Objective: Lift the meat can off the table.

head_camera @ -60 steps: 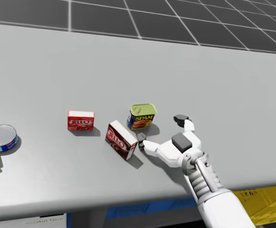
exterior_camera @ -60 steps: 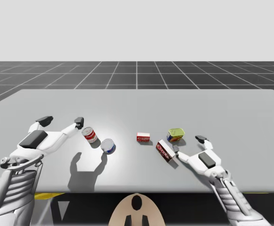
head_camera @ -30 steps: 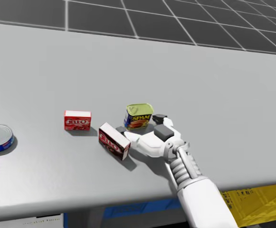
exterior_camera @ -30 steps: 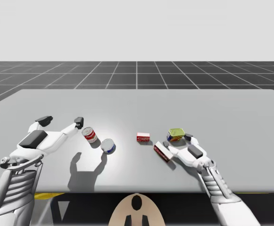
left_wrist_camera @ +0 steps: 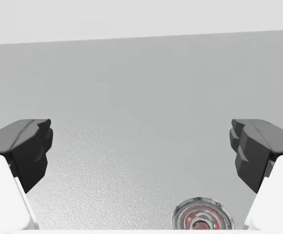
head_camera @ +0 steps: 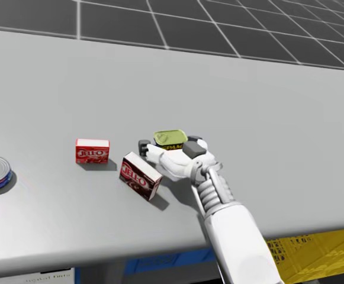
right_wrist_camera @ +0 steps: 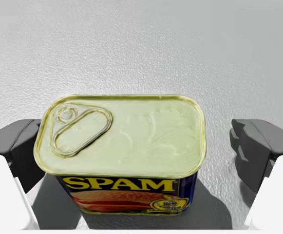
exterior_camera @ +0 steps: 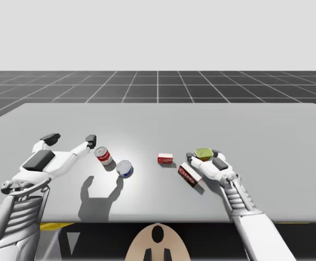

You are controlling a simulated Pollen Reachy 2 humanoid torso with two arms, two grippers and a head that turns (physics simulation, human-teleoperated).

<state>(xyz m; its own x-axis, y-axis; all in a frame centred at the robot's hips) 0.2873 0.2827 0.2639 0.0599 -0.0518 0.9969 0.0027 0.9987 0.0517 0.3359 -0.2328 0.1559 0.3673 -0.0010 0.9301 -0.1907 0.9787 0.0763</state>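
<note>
One counter (exterior_camera: pixel 255 125) carries everything. The meat can (right_wrist_camera: pixel 124 134) stands between the right fingers (right_wrist_camera: pixel 258 146), spread wide, holding nothing. Rigid tin, likely hefty, slick walls: pinch the short sides low. A dark red box (head_camera: pixel 139 176) sits just outside one finger and may get nudged. The left fingers (left_wrist_camera: pixel 24 146) wide, empty, red can (left_wrist_camera: pixel 199 222) below them.
</note>
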